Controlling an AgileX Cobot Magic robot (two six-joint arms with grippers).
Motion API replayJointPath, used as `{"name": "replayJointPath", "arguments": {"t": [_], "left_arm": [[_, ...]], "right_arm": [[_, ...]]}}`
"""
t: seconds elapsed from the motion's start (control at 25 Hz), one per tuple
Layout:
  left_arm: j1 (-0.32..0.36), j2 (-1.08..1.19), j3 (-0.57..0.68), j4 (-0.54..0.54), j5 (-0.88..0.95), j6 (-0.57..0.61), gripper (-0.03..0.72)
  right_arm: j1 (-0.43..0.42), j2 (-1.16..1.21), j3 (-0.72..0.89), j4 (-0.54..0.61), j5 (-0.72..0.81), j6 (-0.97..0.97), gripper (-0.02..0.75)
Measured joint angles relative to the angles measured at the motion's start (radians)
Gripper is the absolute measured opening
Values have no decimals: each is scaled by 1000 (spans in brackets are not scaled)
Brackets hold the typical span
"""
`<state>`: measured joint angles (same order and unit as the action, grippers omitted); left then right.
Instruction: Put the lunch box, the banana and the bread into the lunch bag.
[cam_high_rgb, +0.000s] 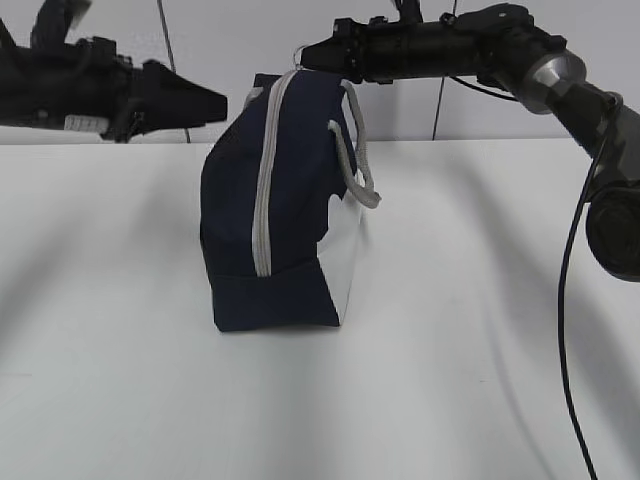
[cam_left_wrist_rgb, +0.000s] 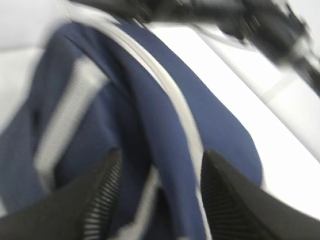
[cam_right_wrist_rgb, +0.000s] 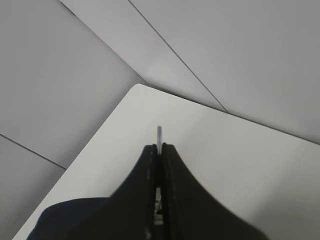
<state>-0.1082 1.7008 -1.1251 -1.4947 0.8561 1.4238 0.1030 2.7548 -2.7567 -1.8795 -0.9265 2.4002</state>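
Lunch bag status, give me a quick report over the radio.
Right gripper shut on the zipper pull. Left gripper off the bag, jaws apart. Lunch bag upright, zipper closed. Nothing in the way.

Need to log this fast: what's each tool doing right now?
Left tool: open, holding nothing, the lunch bag beyond it.
Right tool: shut on the bag's zipper ring.
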Motion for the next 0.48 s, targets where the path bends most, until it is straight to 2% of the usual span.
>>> {"name": "replayJointPath", "arguments": {"t": [0.12, 0.28, 0.36, 0.48], "left_arm": [[0, -9, -20, -67, -133, -55, 376], [-7, 17, -120, -79, -197, -167, 376], [-18, 46, -188, -59, -202, -242, 376], [-48, 103, -280, 38, -203, -372, 376]], "right_arm": [[0, 0, -2, 0, 0, 0, -16], [0, 0, -2, 0, 0, 0, -16], [0, 0, -2, 0, 0, 0, -16], [0, 0, -2, 0, 0, 0, -16]]}}
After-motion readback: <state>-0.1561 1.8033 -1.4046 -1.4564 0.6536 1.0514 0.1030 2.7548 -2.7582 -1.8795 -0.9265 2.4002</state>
